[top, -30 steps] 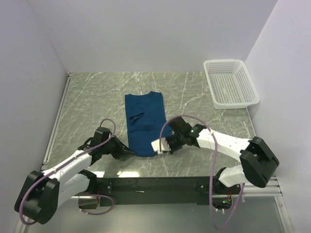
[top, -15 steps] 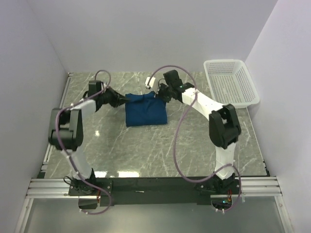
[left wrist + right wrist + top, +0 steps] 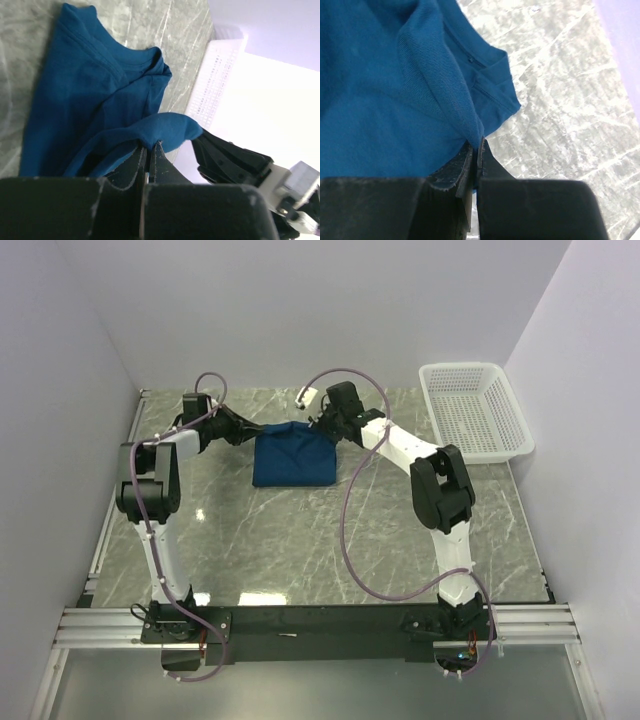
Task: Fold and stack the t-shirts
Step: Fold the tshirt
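One dark blue t-shirt lies folded into a short block at the back middle of the marble table; no print shows. My left gripper is at its far left corner and is shut on a fold of the blue cloth, lifted off the layer below. At the far right corner my right gripper is shut on a ribbed fold of the t-shirt. The collar lies flat on the table beyond the right fingers.
A white mesh basket stands at the back right against the wall. Both arms reach far out over the table towards the back wall. Bare marble spreads between the t-shirt and the arm bases.
Both grippers carried the t-shirt's near edge from the table's front up over itself to the back. The long cloth now lies as a short doubled block.
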`<state>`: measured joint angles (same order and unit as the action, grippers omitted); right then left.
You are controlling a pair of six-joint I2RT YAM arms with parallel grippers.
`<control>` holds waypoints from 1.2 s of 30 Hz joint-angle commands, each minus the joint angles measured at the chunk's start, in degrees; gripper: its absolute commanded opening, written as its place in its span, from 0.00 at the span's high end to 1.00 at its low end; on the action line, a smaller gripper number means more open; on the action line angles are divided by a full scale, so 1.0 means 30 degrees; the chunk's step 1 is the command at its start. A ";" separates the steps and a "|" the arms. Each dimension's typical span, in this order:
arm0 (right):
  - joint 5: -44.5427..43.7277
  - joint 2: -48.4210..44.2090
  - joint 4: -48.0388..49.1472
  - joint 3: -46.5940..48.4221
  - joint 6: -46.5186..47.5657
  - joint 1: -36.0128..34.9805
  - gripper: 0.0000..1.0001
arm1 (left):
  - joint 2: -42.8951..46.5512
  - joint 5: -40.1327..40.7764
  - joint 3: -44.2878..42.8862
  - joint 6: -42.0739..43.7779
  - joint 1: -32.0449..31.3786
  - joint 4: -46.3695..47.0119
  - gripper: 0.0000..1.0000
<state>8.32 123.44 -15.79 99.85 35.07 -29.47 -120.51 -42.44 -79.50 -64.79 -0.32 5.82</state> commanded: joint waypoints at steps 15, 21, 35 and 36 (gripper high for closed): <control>-0.0549 0.0049 0.1659 0.1201 -0.0850 -0.0078 1.00 | -0.0467 -0.0621 -0.0982 -0.0872 0.0047 0.3036 1.00; 0.0419 -0.1269 0.1194 0.0496 -0.0528 -0.0078 1.00 | 0.1611 -0.0416 0.1473 -0.0843 0.0047 0.3711 1.00; 0.8503 -0.9640 0.0078 -0.8668 0.1053 -0.0136 1.00 | 1.0192 -0.1587 1.1525 0.0033 -0.0011 0.4624 0.99; 0.9348 -1.0203 0.0078 -1.0038 0.1228 -0.0165 1.00 | 1.0808 -0.1587 1.2691 0.0268 -0.0041 0.3867 1.00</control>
<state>26.63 99.92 -14.63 76.14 36.34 -29.50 -94.41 -44.84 -46.98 -66.65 -0.25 18.31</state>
